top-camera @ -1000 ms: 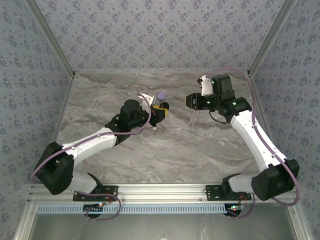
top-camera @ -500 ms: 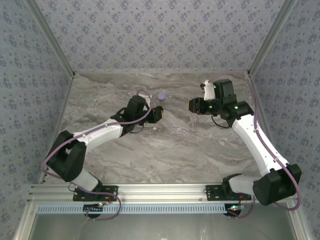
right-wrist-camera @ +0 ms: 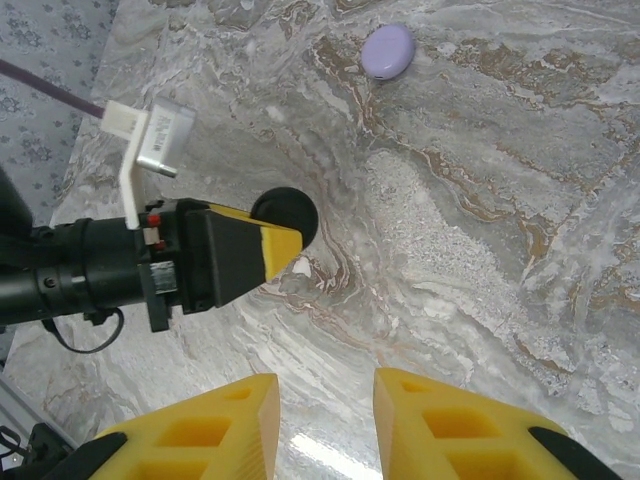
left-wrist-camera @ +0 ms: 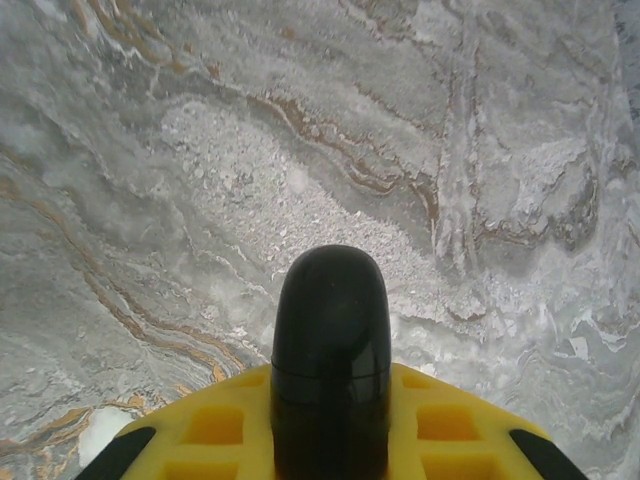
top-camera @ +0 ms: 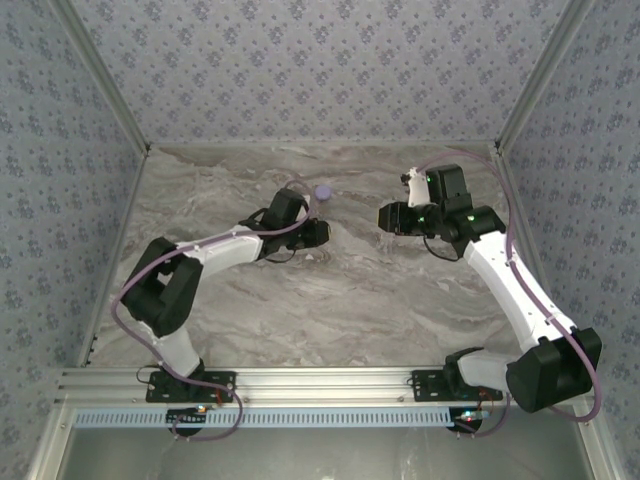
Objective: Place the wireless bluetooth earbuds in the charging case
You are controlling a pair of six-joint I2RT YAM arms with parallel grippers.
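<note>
Grey marbled counter (top-camera: 330,310), patterned walls. Left tool (right-wrist-camera: 283,250) closed on black rounded piece, held above counter. Right tool (right-wrist-camera: 326,400) narrowly parted, empty. Lilac case (right-wrist-camera: 388,50) well apart, looks shut. Risk: left tool drops held piece, sends it skidding away; slick marble offers no stop.

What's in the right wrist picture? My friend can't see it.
The left tool, black with a yellow tip, points sideways over a grey marble table, a round black piece at its tip. A lilac oval lies beyond; the right tool stands open below.
</note>
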